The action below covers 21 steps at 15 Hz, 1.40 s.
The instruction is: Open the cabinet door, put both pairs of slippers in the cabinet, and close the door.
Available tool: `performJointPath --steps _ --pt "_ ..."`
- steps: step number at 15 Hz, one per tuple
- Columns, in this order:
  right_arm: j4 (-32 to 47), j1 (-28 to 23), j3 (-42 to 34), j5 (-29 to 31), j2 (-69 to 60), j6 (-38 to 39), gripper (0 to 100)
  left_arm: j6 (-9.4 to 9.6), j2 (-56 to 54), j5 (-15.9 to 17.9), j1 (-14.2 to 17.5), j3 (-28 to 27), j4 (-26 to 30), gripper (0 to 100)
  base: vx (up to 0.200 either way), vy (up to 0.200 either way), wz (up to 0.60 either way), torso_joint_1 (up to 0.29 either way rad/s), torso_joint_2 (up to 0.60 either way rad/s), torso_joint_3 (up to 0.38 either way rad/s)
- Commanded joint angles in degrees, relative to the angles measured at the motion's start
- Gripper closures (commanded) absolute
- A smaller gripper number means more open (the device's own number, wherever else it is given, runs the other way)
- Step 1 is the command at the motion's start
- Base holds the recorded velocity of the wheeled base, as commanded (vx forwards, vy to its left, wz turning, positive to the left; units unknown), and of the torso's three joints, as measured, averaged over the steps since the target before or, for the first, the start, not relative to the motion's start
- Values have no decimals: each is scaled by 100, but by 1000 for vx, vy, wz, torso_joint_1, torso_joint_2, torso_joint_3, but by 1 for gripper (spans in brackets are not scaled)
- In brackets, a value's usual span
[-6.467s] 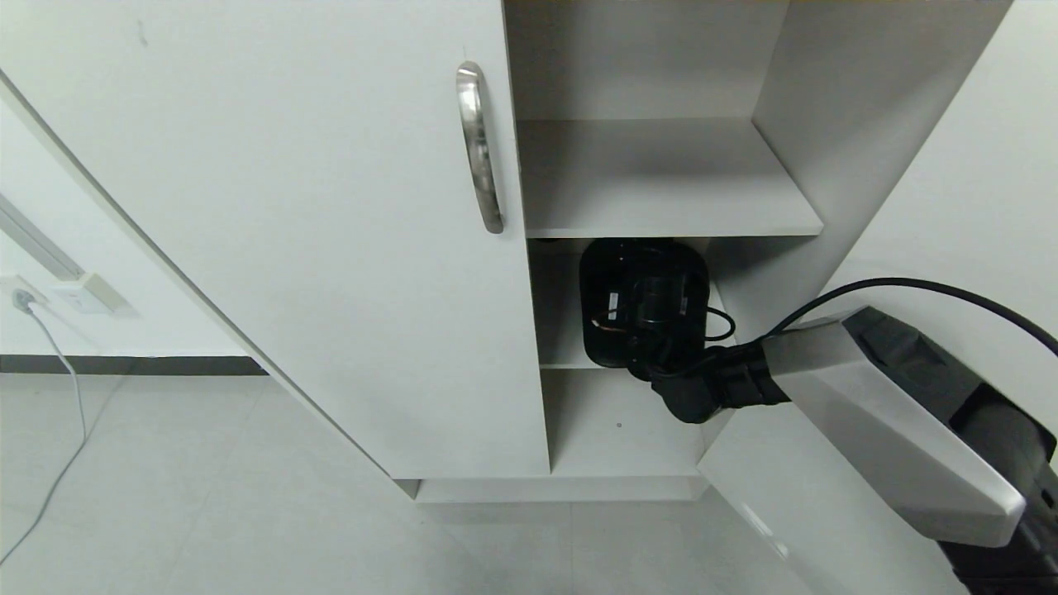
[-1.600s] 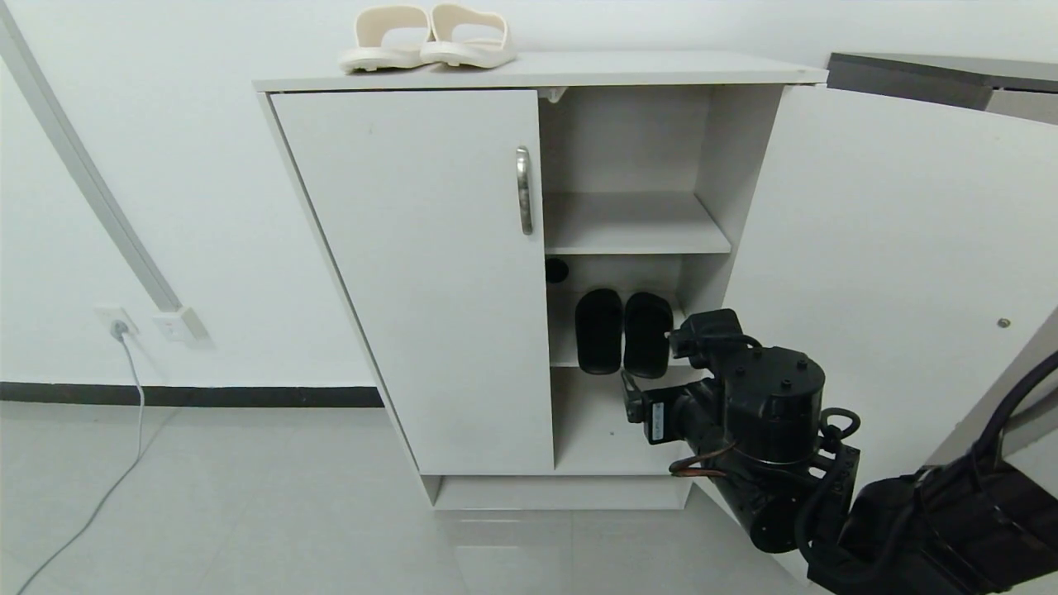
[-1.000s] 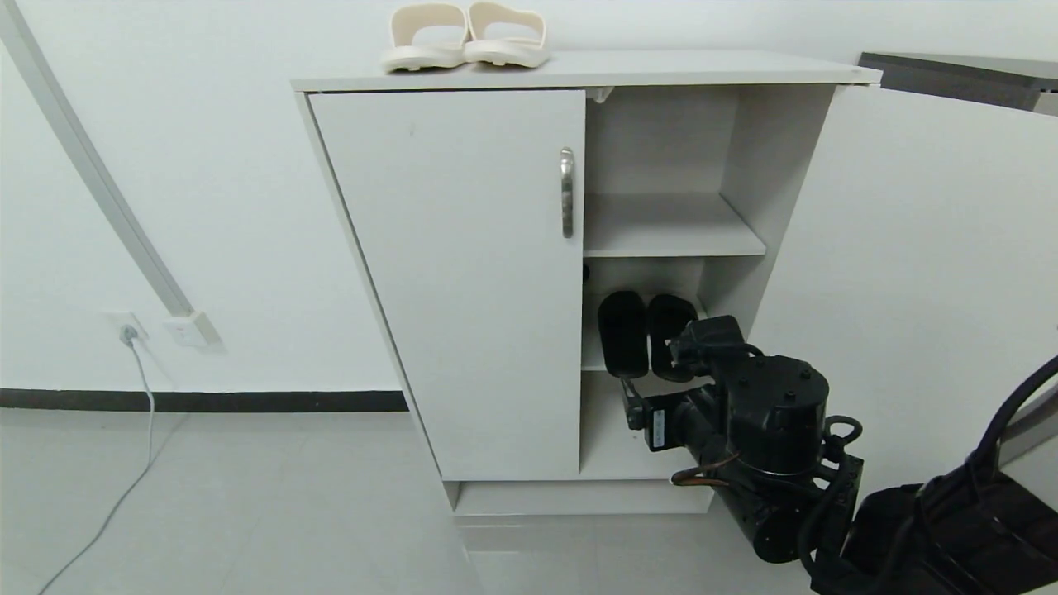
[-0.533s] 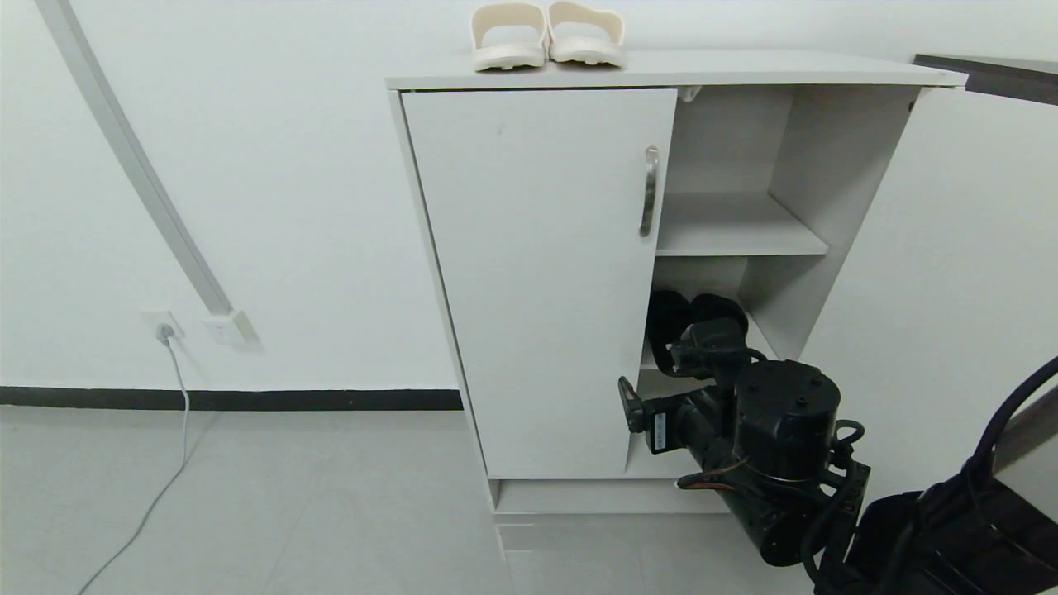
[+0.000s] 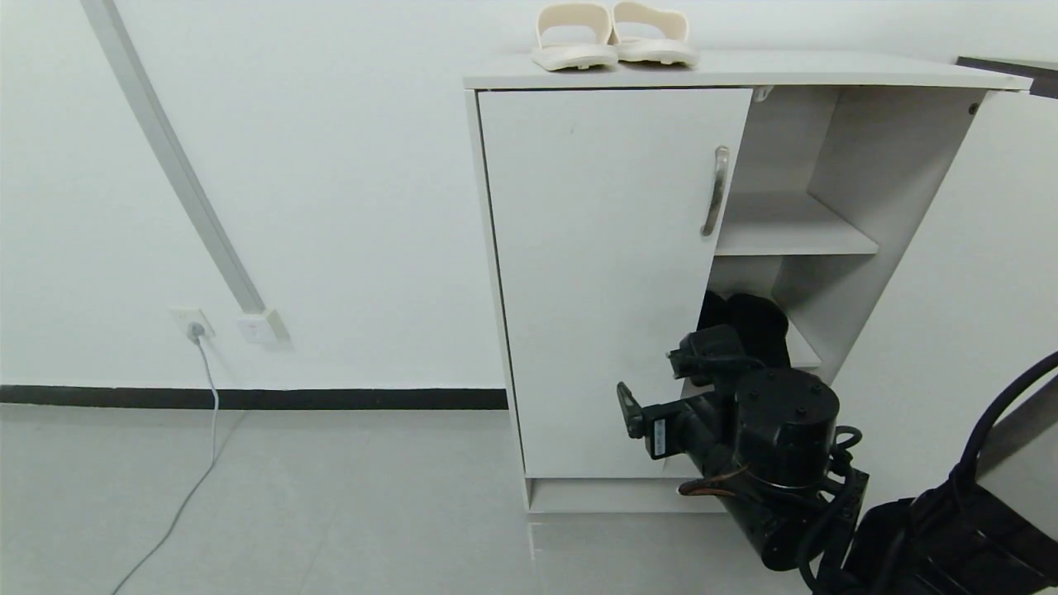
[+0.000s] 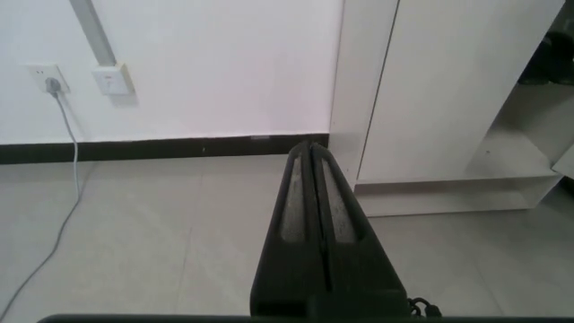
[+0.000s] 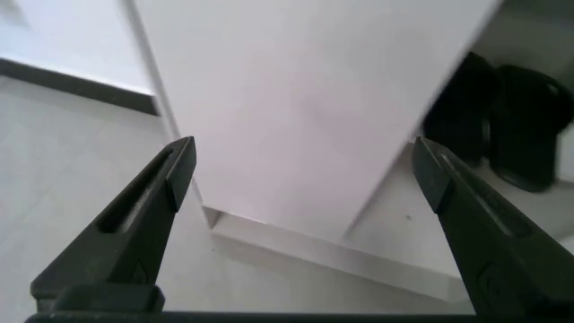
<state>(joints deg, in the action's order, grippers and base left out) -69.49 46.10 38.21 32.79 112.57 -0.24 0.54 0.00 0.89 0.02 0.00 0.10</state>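
Cream slippers [image 5: 616, 37]: paired on cabinet [image 5: 826, 78] top, left part. Probably light, soft foam; best pinched at the strap. Black slippers [image 5: 748, 326]: inside, middle shelf. Right gripper [image 7: 305, 151]: fingers wide apart, empty. Left gripper [image 6: 311, 157]: fingers pressed together.

white wall [image 5: 331, 165] | black skirting [image 5: 248, 398] | grey floor tiles [image 5: 331, 512] | socket [image 5: 192, 322] with cable [image 5: 208, 372]

The cabinet's [image 5: 897, 157] right half stands open — upper shelf [image 5: 785, 235] reachable from the front; black slippers [image 5: 760, 326] fill the middle shelf [image 5: 806, 357], and the shut left door [image 5: 603, 273] blocks the rest.
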Motion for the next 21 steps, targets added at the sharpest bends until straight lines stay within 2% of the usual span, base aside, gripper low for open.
performJointPath --steps 1,14,17,21 --pt "-4 13 -32 -1 37 -37 0 -1 9 -1 -2 0 -1 100 0 0 0 0 0 0" --pt "-47 21 -41 -1 99 -107 0 -1 0 -1 -2 0 -1 100 0 0 0 0 -8 -9" --pt "-118 30 -41 -1 99 -107 0 -1 9 -1 -2 0 -1 100 0 0 0 10 -183 -310" --pt "-197 30 -24 -1 239 -107 0 -1 9 -1 -2 0 -1 100 0 0 0 58 -513 -361"
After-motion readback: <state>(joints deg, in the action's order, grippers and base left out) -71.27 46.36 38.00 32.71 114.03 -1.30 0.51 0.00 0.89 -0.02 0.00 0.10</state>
